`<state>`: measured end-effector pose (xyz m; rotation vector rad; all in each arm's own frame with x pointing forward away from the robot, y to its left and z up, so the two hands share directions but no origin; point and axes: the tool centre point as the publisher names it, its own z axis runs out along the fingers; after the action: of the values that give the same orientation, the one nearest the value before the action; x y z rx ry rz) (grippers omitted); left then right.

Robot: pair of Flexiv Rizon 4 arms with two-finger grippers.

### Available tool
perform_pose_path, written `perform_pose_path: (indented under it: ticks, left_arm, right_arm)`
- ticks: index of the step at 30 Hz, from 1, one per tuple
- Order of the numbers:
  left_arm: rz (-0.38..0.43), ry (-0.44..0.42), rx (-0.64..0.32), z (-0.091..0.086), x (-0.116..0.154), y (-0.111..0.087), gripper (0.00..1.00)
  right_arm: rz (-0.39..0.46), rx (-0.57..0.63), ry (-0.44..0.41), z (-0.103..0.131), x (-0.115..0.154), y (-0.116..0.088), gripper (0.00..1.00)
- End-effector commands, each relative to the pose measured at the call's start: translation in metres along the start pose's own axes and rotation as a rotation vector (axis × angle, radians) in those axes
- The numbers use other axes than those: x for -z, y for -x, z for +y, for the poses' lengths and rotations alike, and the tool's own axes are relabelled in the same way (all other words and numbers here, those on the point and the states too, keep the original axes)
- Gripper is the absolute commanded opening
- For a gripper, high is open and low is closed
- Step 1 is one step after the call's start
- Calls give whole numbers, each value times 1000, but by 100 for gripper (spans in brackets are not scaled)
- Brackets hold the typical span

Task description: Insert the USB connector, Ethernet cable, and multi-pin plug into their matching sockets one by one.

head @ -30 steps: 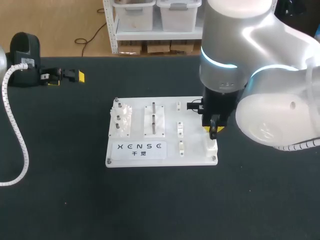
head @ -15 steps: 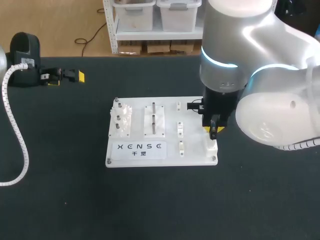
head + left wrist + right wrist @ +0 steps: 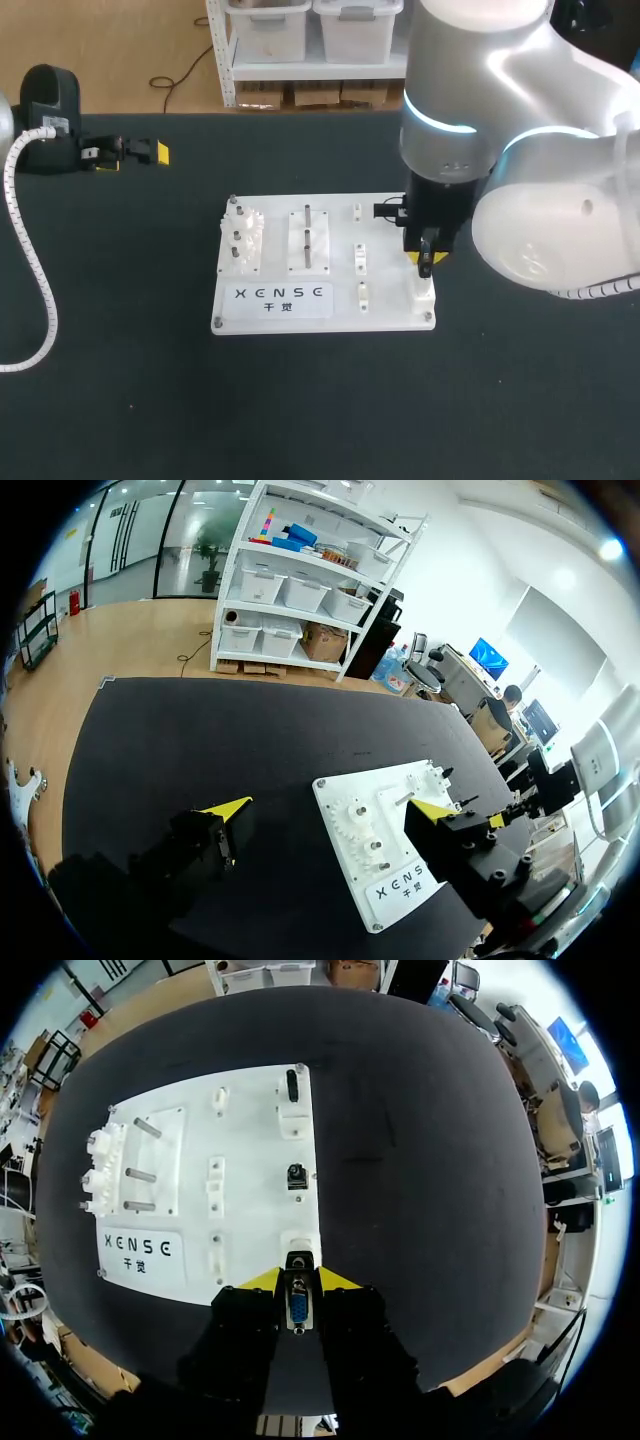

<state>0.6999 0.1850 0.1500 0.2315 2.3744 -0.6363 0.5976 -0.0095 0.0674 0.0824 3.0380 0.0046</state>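
The white board [image 3: 385, 250] lies mid-table. My right gripper [image 3: 426, 260] hangs over its near right corner, directly above a white socket block [image 3: 422, 292]. In the right wrist view the right gripper [image 3: 299, 1280] is shut on the multi-pin plug [image 3: 298, 1307], whose blue pin face shows between the yellow tips. The plug sits right at the white socket block [image 3: 300, 1245]. Ahead of it along the board [image 3: 250, 1160] edge are two more dark connector spots [image 3: 297, 1175] [image 3: 292, 1085]. My left gripper [image 3: 135, 158] rests open and empty at the far left, well away from the board [image 3: 340, 792].
On the board stand a stack of white gears [image 3: 243, 240], a plate with upright pegs [image 3: 308, 238] and small white clips [image 3: 358, 258]. My left arm's ribbed cable [image 3: 30, 260] loops over the mat at the left edge. Black mat surrounds the board.
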Motion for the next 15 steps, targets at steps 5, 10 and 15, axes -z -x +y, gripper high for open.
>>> perform_pose_path:
  ticks: [5, 10, 15]
  left_arm:
    - [0, 0, 0, 0, 0, 0, 100]
    - [0, 0, 0, 0, 0, 0, 100]
    - [0, 0, 0, 0, 0, 0, 100]
  right_arm:
    - [-1, -5, -3, -2, 0, -1, 0]
    - [-2, -5, -4, -2, 0, 0, 0]
    - [0, 0, -4, -1, -1, 1, 0]
